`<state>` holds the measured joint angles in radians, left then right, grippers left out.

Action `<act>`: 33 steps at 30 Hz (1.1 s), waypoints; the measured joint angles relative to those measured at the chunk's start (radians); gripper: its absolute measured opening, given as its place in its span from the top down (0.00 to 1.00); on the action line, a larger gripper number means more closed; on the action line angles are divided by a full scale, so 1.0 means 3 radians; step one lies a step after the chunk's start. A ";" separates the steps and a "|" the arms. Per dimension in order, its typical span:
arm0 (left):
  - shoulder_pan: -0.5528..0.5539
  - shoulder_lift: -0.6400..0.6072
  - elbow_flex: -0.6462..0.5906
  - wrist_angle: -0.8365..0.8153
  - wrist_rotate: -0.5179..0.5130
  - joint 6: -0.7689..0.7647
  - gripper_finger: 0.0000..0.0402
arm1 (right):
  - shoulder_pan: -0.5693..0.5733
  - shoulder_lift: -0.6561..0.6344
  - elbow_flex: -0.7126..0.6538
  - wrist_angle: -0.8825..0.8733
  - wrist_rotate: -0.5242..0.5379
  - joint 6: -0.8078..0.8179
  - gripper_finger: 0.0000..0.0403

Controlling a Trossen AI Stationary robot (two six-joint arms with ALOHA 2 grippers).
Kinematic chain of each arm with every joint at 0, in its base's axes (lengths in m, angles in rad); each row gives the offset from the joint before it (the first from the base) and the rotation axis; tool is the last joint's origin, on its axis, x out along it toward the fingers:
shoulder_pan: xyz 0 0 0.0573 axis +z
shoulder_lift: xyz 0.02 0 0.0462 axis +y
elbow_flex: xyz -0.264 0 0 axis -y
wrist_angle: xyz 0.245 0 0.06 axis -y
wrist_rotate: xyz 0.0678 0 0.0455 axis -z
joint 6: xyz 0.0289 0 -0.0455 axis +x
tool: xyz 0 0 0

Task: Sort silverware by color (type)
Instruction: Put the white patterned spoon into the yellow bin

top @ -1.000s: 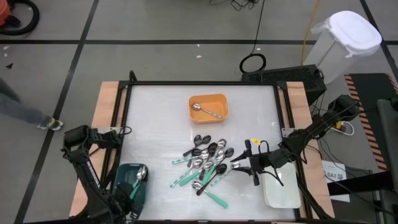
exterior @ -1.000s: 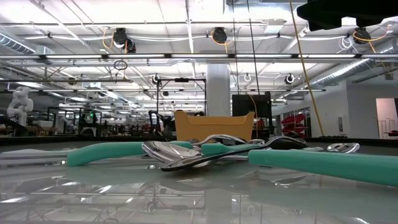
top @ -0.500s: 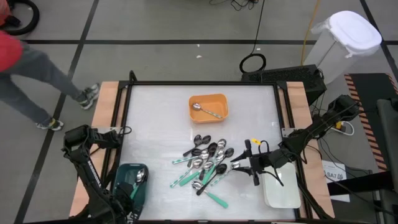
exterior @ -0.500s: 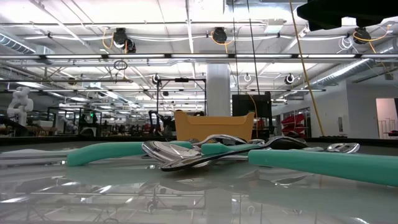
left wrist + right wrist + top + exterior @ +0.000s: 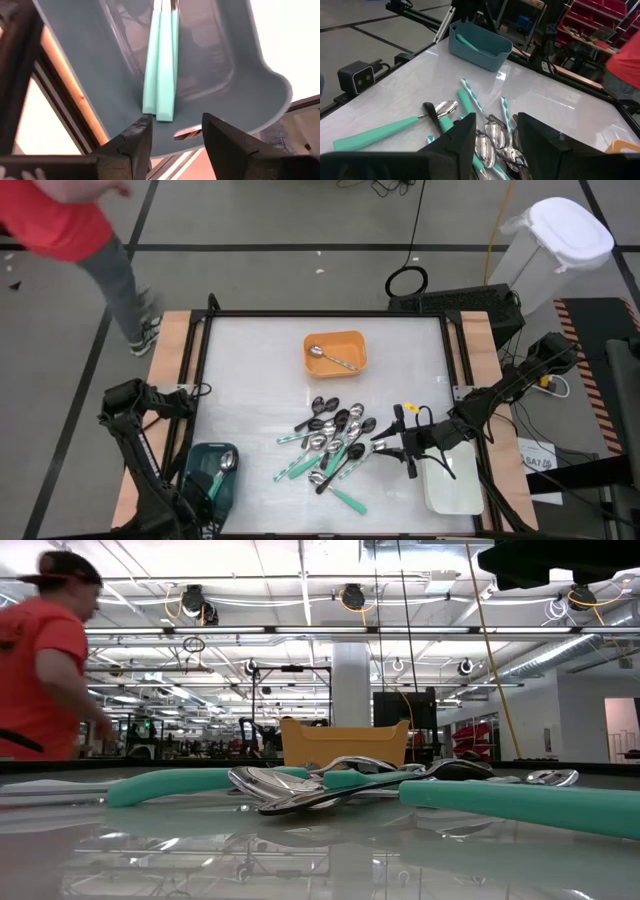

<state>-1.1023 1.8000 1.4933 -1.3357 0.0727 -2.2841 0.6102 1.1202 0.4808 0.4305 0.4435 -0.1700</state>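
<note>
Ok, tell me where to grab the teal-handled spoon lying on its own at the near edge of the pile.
Take the spoon by the free end of its teal handle, coming straight down, jaws across its width. It lies flat, handle pointing away from the pile, bowl end among other spoons. The open right gripper looks nearest; the left gripper hangs over the teal tray.

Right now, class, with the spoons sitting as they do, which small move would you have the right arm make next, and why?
Probably lower the right gripper onto the nearest spoon at the pile's edge. Its fingers are open and empty beside the heap, many spoons remain unsorted, and the left gripper hangs open over the teal tray, where teal-handled spoons already lie.
</note>
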 joint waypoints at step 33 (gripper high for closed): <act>0.1387 0.0574 0.0308 0.0412 -0.2722 0.2947 0.57 | -0.0063 0.0108 0.0133 -0.0606 -0.0416 0.1046 0.65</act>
<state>-0.6860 1.9721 1.5856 -1.2121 -0.7440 -1.3998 0.5911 1.1527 0.5208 0.2485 0.3187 0.1439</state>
